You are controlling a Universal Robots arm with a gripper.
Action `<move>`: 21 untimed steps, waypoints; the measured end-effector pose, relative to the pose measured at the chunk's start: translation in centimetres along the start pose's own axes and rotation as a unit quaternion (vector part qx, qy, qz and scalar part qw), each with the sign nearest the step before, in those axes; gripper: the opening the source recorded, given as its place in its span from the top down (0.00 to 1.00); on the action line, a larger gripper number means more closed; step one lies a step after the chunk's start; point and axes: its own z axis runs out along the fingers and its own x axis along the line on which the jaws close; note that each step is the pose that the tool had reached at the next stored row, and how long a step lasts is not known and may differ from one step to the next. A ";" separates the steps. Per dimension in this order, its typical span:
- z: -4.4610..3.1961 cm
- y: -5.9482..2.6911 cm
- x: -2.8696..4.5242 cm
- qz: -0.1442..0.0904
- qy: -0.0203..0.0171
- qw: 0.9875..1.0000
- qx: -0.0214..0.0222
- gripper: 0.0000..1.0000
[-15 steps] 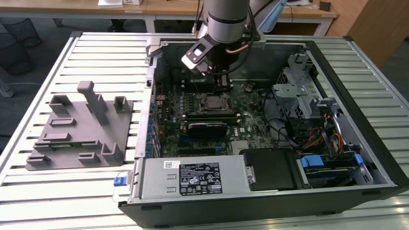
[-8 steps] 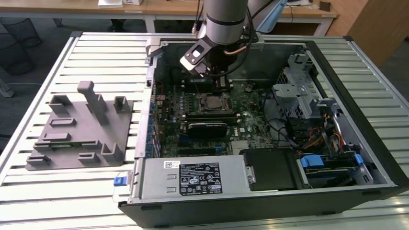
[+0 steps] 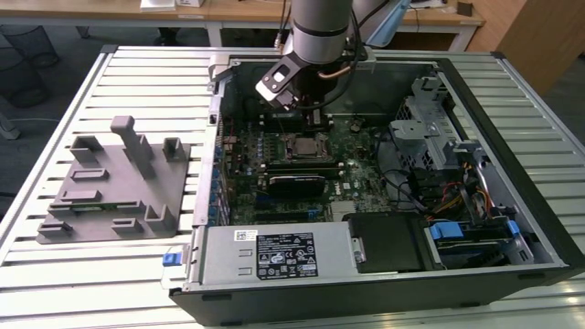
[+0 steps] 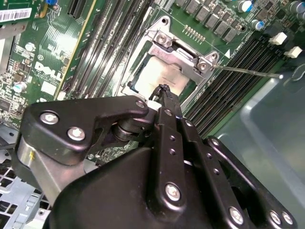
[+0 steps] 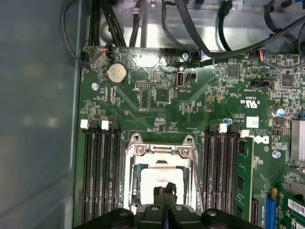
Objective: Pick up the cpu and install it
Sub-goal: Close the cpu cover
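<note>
1. One small job here: getting the cpu [image 4: 159, 78] into the socket frame [image 4: 183, 51] on the motherboard [image 5: 190, 109].
2. Looks nearly done. Already lying flat inside that frame, pale top up, in both wrist views.
3. Sits about midway between the motherboard's two side edges, with long memory slots [image 5: 102, 167] on each side of the frame.
4. No more picking up to do, by the look of it.
5. Left to do, as a guess: making sure of a snug fit and locking it in. Cannot tell if the frame is pressed shut over the chip. One thin metal lever [image 4: 248, 71] sticking out from a corner of the frame.
6. Right over the cpu: the gripper [image 5: 165, 190], tip pointing down at one edge of the pale top. Touching or just above? Cannot tell.
7. Both fingers [image 5: 159, 195] pressed together, with nothing seen between them. So not holding the chip.
8. In the exterior view, reaching down into the open computer case [image 3: 366, 299] on the slatted table [image 3: 137, 89].
9. Over by the table's edge at the exterior view's left: a grey tray [image 3: 101, 205] with posts, well apart from the gripper.
</note>
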 end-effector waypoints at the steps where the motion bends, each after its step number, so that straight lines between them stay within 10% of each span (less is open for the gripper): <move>1: 0.00 -0.08 0.00 0.000 0.000 1.000 0.000 0.89; 21: 1.19 -1.15 0.01 0.000 0.000 1.000 0.000 0.89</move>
